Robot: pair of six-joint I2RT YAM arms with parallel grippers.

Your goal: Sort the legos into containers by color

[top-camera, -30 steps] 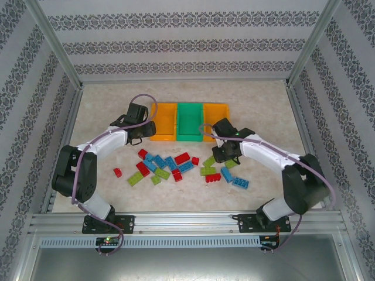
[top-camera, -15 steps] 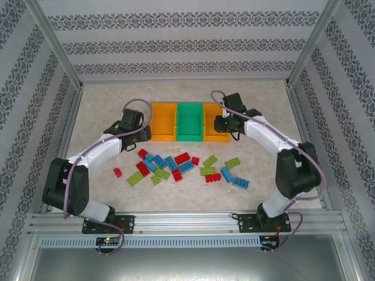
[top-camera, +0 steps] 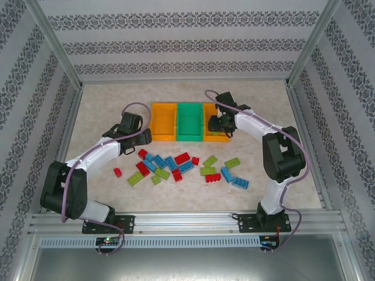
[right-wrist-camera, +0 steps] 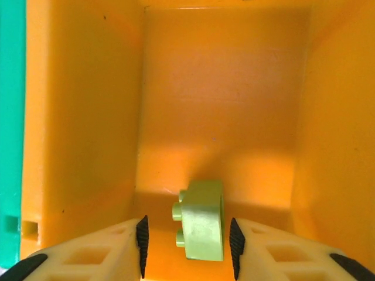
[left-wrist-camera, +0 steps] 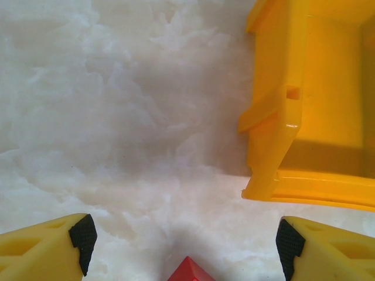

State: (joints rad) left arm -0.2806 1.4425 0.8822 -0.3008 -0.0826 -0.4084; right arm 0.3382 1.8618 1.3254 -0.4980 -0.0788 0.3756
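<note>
Legos (top-camera: pixel 182 158) loose before the containers (top-camera: pixel 189 122)

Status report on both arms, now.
Left gripper open over table beside left orange bin. Right gripper open inside right orange bin, lime brick loose between its fingers. Nothing in the way.

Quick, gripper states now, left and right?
Left gripper: open, empty.
Right gripper: partly open at the right orange bin; green brick sits loose between its jaws, not clamped.
</note>
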